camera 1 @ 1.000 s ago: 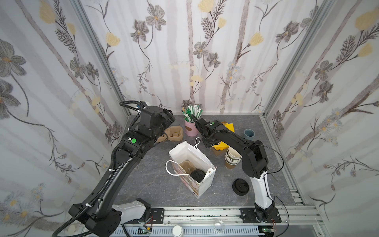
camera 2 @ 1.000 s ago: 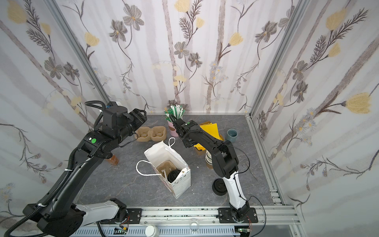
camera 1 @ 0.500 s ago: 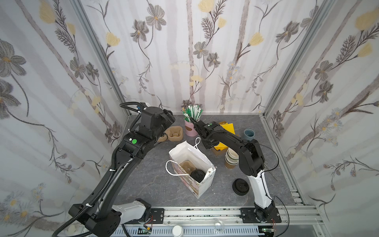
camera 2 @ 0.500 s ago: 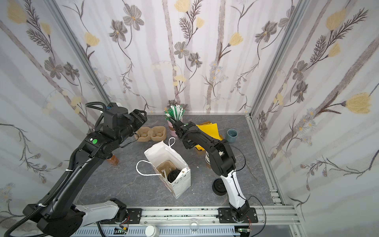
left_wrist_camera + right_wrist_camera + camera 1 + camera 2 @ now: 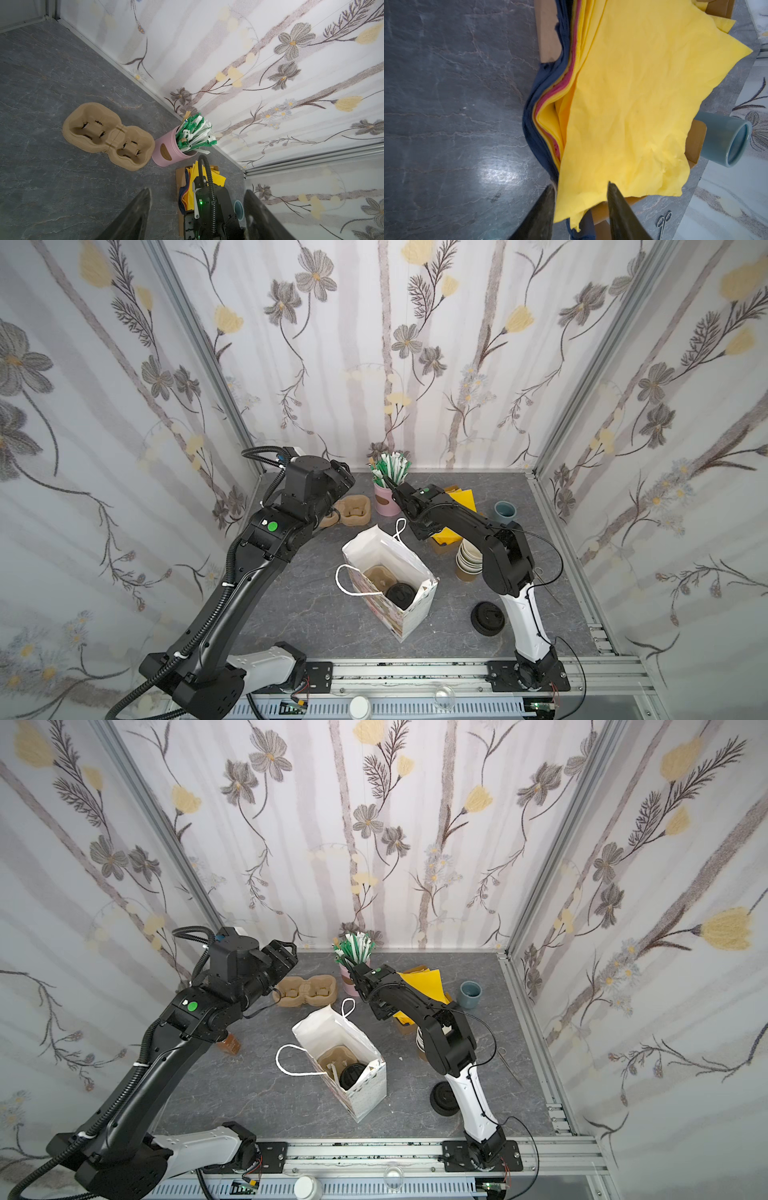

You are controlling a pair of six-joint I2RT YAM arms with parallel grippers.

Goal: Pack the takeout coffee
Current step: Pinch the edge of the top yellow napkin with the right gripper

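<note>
Coffee (image 5: 401, 595) unmoved in bag (image 5: 365, 540), right pincer (image 5: 580, 184) nearer straws (image 5: 390, 466), apart astride napkin (image 5: 633, 104), left pincer (image 5: 197, 191) still spread.

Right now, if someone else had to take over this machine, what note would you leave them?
Left fingers: apart, empty, raised at the back left by the empty cup carriers.
Right fingers: apart, gripping nothing, over the edge of the yellow napkin stack.
Takeout coffee: lidded, standing in a carrier inside the open paper bag.
Done: coffee is bagged.
Left to do: probably only extras, perhaps a napkin.
</note>
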